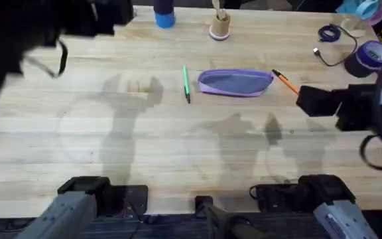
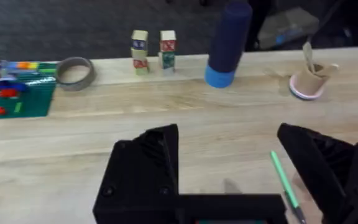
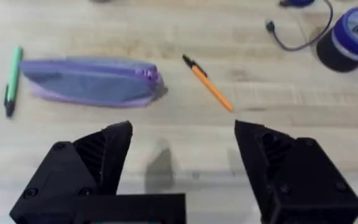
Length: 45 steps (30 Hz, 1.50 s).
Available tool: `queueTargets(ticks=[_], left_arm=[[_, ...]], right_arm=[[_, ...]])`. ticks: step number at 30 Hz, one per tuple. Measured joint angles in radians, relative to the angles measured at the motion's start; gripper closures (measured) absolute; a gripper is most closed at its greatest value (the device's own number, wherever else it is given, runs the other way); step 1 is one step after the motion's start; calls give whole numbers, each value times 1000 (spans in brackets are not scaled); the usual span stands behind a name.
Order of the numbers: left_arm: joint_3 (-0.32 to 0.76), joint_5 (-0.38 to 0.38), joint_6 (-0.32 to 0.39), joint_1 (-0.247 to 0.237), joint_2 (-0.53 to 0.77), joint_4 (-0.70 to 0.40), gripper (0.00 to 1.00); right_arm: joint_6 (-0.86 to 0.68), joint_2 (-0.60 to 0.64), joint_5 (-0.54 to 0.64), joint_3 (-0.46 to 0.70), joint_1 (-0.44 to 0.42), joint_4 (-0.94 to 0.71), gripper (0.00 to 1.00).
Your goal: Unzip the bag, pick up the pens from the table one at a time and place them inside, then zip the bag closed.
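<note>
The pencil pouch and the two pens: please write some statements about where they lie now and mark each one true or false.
1. The green pen lies on the table beside the pencil pouch. True.
2. The orange pen is inside the pouch. False: it lies on the table by the pouch's other end.
3. The right tool holds a pen. False: it is open and empty.
4. The left tool is open. True.
5. The pouch stands upright on one end. False: it lies on its long side.
</note>
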Motion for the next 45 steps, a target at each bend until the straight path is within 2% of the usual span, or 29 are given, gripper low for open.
queueTargets(ticks=[4, 7, 12, 16, 21, 26, 34, 39, 45], left_arm=[[133, 74, 0, 0, 147, -45, 8], [194, 107, 0, -6, 207, -46, 8], [213, 131, 13, -38, 223, -53, 8], [213, 141, 65, -79, 223, -55, 8], [213, 161, 173, -136, 223, -65, 8], [213, 243, 328, -187, 223, -132, 7], [213, 376, 510, -248, 223, -236, 8], [213, 424, 666, -327, 223, -286, 9], [216, 446, 761, -404, 252, -297, 7]], right_arm=[[-17, 142, 0, 141, 0, -127, 7], [-22, 219, 0, 215, 0, -184, 6], [-26, 283, -1, 278, 0, -202, 6], [-26, 283, -4, 280, 0, -200, 6], [-30, 283, -5, 280, 0, -200, 6], [-34, 283, -5, 280, 0, -200, 6], [-48, 283, -4, 280, 0, -200, 6], [-56, 283, -4, 280, 0, -200, 5], [-56, 283, -4, 280, 0, -200, 5]])
